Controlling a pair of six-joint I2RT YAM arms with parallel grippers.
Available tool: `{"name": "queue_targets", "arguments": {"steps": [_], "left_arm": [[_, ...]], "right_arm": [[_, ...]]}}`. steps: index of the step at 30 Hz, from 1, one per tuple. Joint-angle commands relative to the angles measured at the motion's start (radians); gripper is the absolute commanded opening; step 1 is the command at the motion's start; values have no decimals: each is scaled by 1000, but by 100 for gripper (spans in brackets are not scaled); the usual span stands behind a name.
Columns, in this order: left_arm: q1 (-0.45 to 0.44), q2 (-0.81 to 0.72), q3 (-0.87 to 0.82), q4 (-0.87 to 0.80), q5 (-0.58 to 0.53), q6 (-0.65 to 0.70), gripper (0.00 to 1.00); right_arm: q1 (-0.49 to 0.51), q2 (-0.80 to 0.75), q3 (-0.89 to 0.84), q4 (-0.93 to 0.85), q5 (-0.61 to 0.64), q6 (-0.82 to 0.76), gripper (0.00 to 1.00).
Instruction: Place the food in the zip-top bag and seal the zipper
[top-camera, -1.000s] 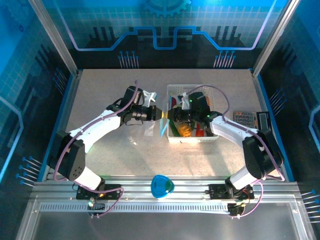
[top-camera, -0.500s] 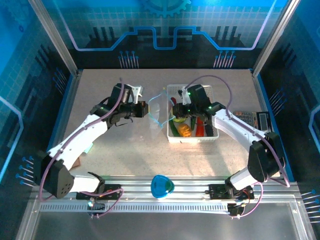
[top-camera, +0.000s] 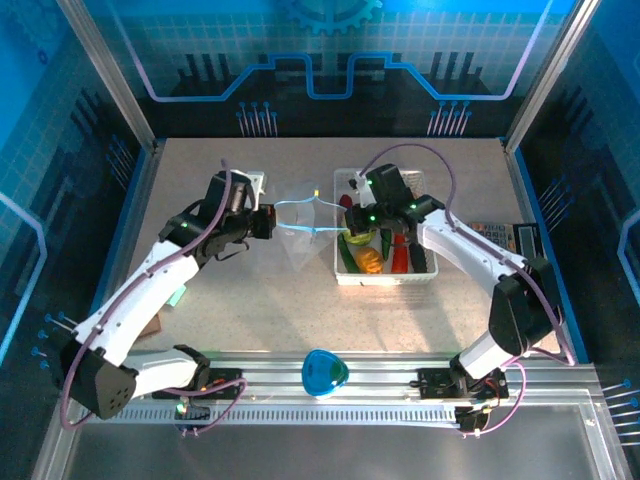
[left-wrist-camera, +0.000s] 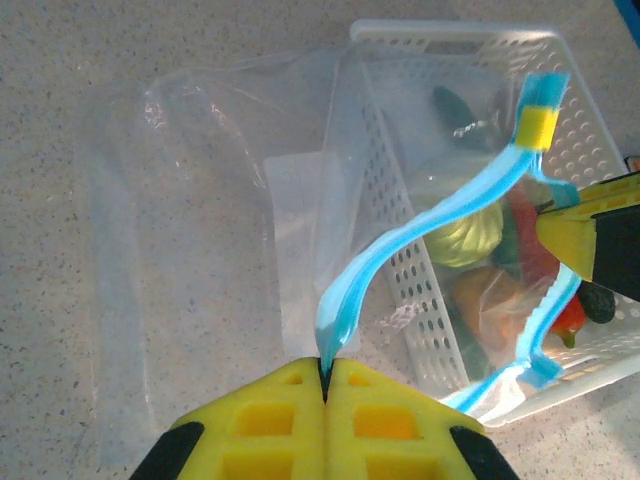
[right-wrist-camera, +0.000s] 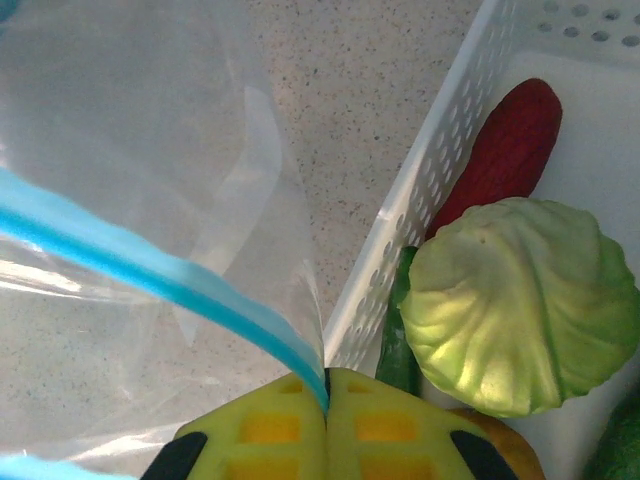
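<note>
Two robot arms hold the clear zip-top bag (top-camera: 298, 240) up over the bench (top-camera: 250, 300), just left of a white basket (top-camera: 385, 280). The left gripper (left-wrist-camera: 325, 375) has its fingers pressed tight on the light-blue zipper (left-wrist-camera: 400, 250). The right gripper (right-wrist-camera: 327, 385) has its fingers clamped on the strip at another spot, beside the basket wall. The bag's mouth gapes between them. The food lies in the basket, among it a cabbage (right-wrist-camera: 510, 310) and a red chili (right-wrist-camera: 510, 150).
</note>
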Motion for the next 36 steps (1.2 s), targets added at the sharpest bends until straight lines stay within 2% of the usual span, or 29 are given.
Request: {"name": "queue_targets", "arguments": {"steps": [1, 6, 10, 15, 19, 23, 27, 31, 36], "left_arm": [[1, 74, -17, 49, 53, -23, 0], [-24, 161, 4, 81, 57, -27, 0], [-32, 209, 30, 82, 46, -24, 0], [-31, 239, 49, 84, 44, -18, 0], [-33, 256, 60, 88, 48, -19, 0], [-34, 266, 70, 86, 48, -14, 0], [-35, 269, 71, 87, 50, -11, 0], [-35, 270, 71, 92, 54, -8, 0], [-34, 269, 70, 97, 59, -5, 0]], "right_arm": [[17, 34, 46, -17, -22, -9, 4], [36, 59, 66, 3, -58, -7, 10], [37, 68, 70, 18, -69, 1, 23], [37, 61, 69, 33, -57, 5, 30], [36, 47, 70, 44, -51, 9, 44], [30, 9, 40, 66, 44, 28, 72], [7, 20, 39, 28, 150, 22, 81], [-4, 48, 34, 21, 222, 10, 85], [-22, 97, 33, 28, 239, 15, 90]]}}
